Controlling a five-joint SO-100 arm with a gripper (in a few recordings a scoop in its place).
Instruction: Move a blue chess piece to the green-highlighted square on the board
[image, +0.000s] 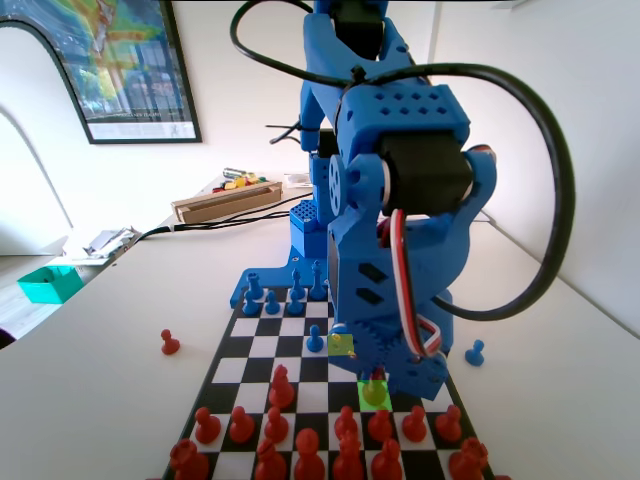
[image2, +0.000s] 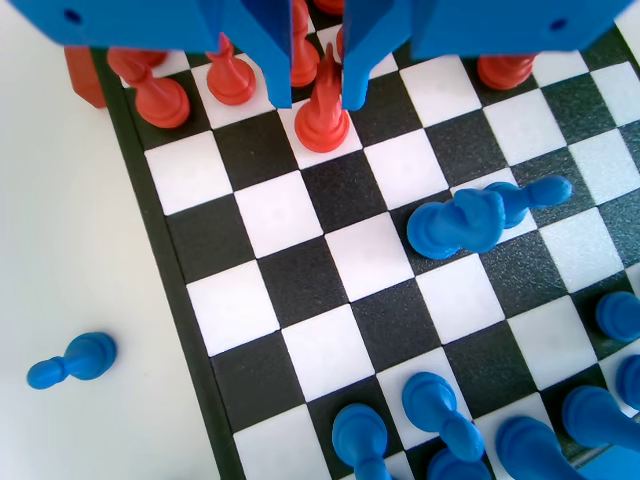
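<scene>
Upright, blue chess piece (image2: 480, 215), tip upward.

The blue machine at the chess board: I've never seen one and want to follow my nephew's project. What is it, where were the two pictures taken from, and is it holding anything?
It is a small blue robot arm with a two-fingered pincer. The fixed view looks along the board from the end opposite the arm. The wrist view comes from a camera riding on the arm, looking down past the pincer. Red and blue chess pieces stand on the board, and a blue pawn sits on the table beside it. The pincer is nearly shut, its jaws either side of a red piece on the green-highlighted square. It grips nothing yet.
</scene>
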